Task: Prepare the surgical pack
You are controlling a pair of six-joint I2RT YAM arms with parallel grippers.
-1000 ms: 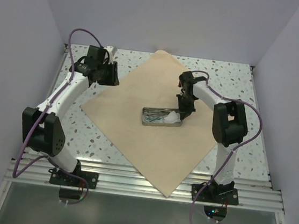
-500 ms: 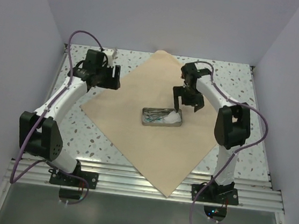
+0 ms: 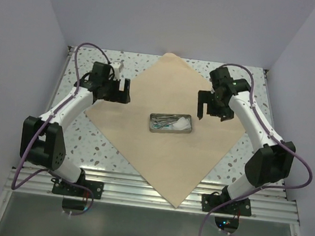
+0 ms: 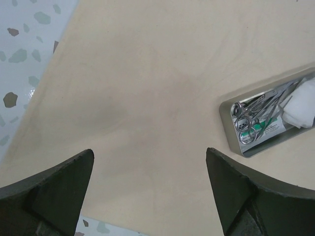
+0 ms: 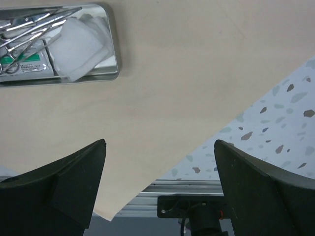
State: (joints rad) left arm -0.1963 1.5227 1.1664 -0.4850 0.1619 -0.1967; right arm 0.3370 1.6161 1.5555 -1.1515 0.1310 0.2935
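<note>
The tan wrap sheet (image 3: 143, 145) lies flat like a diamond on the table. At its middle sits the small silver tray (image 3: 170, 130), holding steel scissor-handled instruments (image 3: 163, 120) on its left and white gauze (image 3: 184, 122) on its right. My left gripper (image 3: 120, 92) hovers open over the sheet's left corner, empty. My right gripper (image 3: 211, 110) hangs open right of the tray, empty. The left wrist view shows its gripper (image 4: 149, 151) above the sheet (image 4: 147, 73), with the tray (image 4: 227, 114) at right. In the right wrist view, its gripper (image 5: 160, 142) is clear of the tray (image 5: 114, 44) and gauze (image 5: 81, 46).
Speckled tabletop (image 3: 252, 83) shows around the sheet. An aluminium rail (image 3: 149, 188) runs along the near edge, and the sheet's near corner overhangs it. Plain walls close in the left, back and right sides. The right arm's base (image 5: 206, 211) shows below its fingers.
Both grippers have opened wide. The right gripper has moved up and to the right, away from the tray. The left gripper has shifted slightly toward the sheet.
</note>
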